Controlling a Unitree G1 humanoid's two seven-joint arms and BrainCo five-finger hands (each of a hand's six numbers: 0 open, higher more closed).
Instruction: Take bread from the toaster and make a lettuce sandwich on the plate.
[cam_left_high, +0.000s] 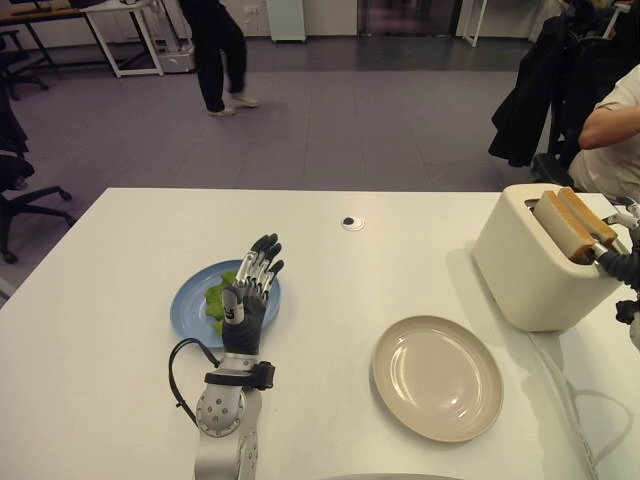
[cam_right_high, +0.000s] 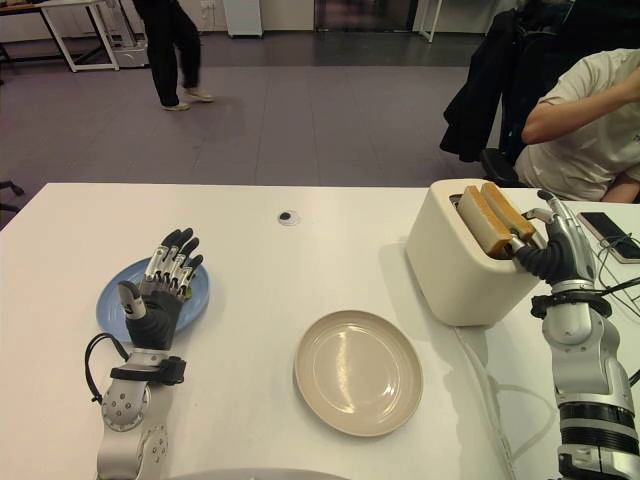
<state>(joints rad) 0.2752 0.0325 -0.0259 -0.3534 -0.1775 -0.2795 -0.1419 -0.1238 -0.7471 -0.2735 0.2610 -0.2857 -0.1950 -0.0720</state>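
Two bread slices (cam_right_high: 495, 220), tan with browner crusts, stand tilted in one cream toaster (cam_right_high: 450, 270) near the worktop's (cam_right_high: 300, 270) right edge. My right robot hand (cam_right_high: 548, 250) is against their near end; can't tell if it grips. My left robot hand (cam_right_high: 160, 290) is spread flat, holding nothing, over one blue plate (cam_right_high: 115, 300) of green lettuce (cam_left_high: 218, 300) toward the left edge. One beige plate (cam_right_high: 358, 372) sits near the front edge.

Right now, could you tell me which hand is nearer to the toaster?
Right. The right hand is close beside the toaster, by its bread slices; the left hand is over the blue plate, far off beyond the beige plate.
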